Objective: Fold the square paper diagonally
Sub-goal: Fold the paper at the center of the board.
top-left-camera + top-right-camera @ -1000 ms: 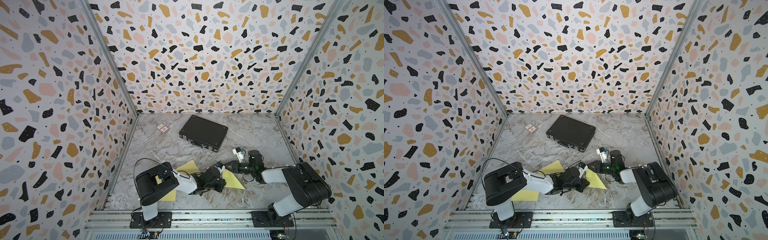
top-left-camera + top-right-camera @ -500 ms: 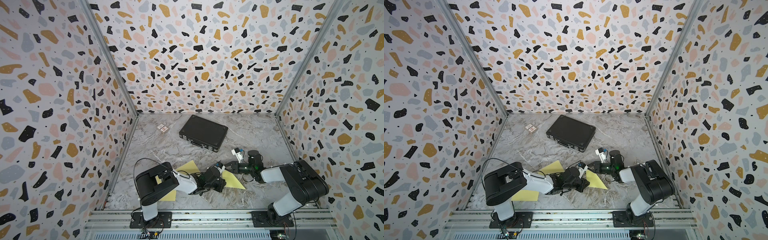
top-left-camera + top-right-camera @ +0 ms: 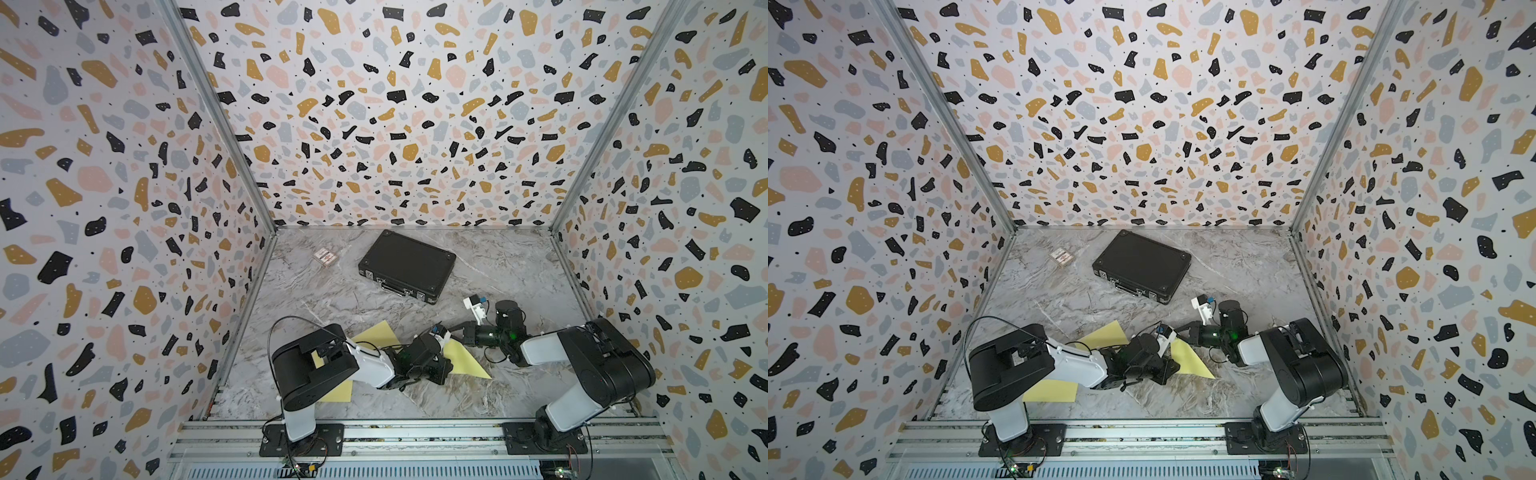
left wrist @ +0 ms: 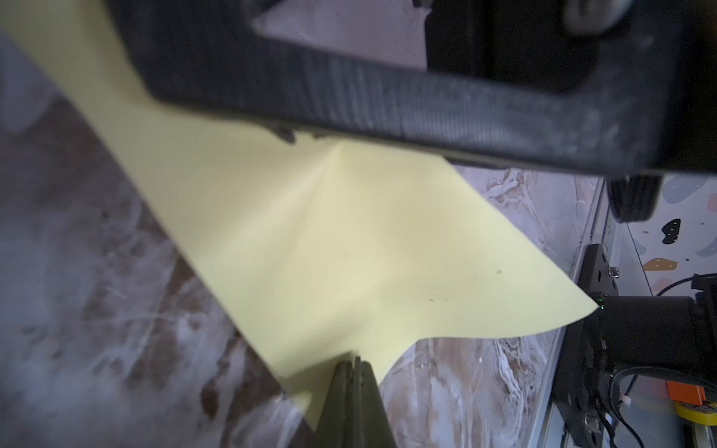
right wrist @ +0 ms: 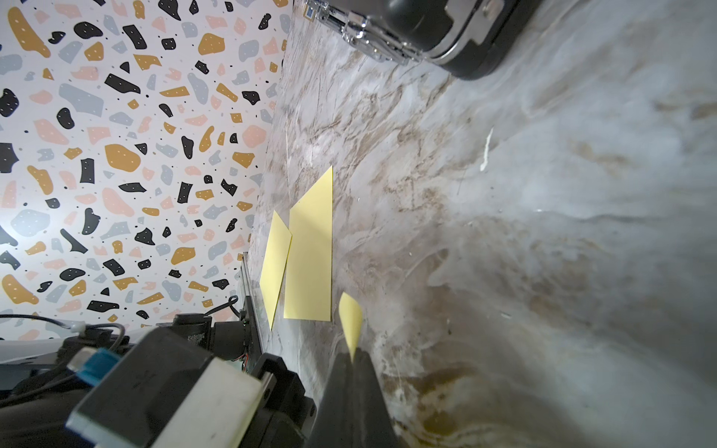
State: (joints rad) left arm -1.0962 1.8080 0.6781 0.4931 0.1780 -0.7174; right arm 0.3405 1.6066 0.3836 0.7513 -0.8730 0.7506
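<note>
Left wrist cam: close-up of left gripper (image 4: 353, 364), jaws pressed together on one edge of the yellow paper (image 4: 349, 252). Sheet spread away from the tips, gently bowed, w/ a soft ridge across the middle. Marble worktop (image 4: 116, 310) underneath, blurred. Dark out-of-focus bar (image 4: 388, 89) across far side of sheet; can't tell which part of the rig.

Right wrist cam: right gripper (image 5: 351, 358) likewise closed, pinching a curled corner of the same paper, corner sticking up just past the tips. Beyond it, flat on worktop, second yellow sheet (image 5: 310, 252) and, just beside it nearer the patterned wall (image 5: 116, 155), third yellow sheet (image 5: 276, 267), a thin gap between them. Further back, black case (image 5: 426, 27) w/ chrome latches.

Both top views: both arms stretched low over front half of worktop, grippers close together near centre. Paper between and below them, its free corner aimed front-right. Left arm (image 3: 370, 365) lying across second & third sheets, hiding much of each. Toward back centre, black case, closed. To its left, well apart and near back-left corner, small pinkish packet (image 3: 325, 256). Terrazzo-print walls on three sides, metal rail (image 3: 415, 432) along front w/ both arm bases bolted on.
</note>
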